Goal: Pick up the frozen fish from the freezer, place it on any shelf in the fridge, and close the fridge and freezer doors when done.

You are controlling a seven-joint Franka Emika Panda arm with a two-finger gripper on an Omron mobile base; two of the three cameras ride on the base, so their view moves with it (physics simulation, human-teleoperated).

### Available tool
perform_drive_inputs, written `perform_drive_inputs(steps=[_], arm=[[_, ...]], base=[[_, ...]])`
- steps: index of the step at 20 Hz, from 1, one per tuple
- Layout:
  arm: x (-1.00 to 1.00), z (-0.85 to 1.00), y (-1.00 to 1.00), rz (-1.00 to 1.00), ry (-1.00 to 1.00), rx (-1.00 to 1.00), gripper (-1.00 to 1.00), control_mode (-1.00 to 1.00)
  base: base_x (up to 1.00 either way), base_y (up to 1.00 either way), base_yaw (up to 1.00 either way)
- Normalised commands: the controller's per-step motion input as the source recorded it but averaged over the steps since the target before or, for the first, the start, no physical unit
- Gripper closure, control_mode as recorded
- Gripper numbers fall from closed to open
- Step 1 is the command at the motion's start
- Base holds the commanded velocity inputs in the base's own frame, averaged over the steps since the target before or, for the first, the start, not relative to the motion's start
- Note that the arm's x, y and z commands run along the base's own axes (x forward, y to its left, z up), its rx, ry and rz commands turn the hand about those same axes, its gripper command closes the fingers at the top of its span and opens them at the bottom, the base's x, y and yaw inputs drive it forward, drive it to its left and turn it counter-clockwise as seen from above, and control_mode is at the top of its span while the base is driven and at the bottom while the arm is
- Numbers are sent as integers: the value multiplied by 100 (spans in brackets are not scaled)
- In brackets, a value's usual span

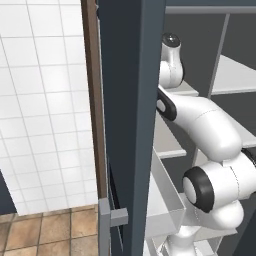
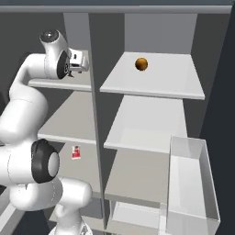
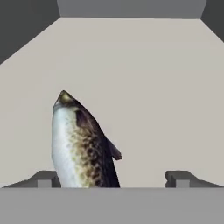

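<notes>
I'm early in the job: the fish (image 3: 83, 144) lies on a freezer (image 2: 69, 119) shelf, not yet lifted, and both doors stand open. My tool (image 3: 113, 179) is spread wide, holding nothing. The fish sits between its tips, close against the left one, head pointing away from it.
</notes>
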Motion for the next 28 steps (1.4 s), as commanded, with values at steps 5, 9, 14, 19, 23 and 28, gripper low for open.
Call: perform_drive_inputs(steps=[5, 9, 14, 19, 23, 28], arm=[[1, -23, 0, 0, -1, 0, 100, -100], [-1, 0, 0, 0, 0, 0, 100, -100], [-60, 7, -5, 0, -11, 2, 100, -100], [-100, 32, -19, 0, -23, 4, 100, -100], [-100, 22, -33, 0, -19, 6, 100, -100], [-100, 32, -32, 0, -3, 1, 100, -100]], base=[[0, 0, 0], [0, 0, 0], [0, 0, 0], [0, 0, 0], [0, 0, 0], [0, 0, 0]])
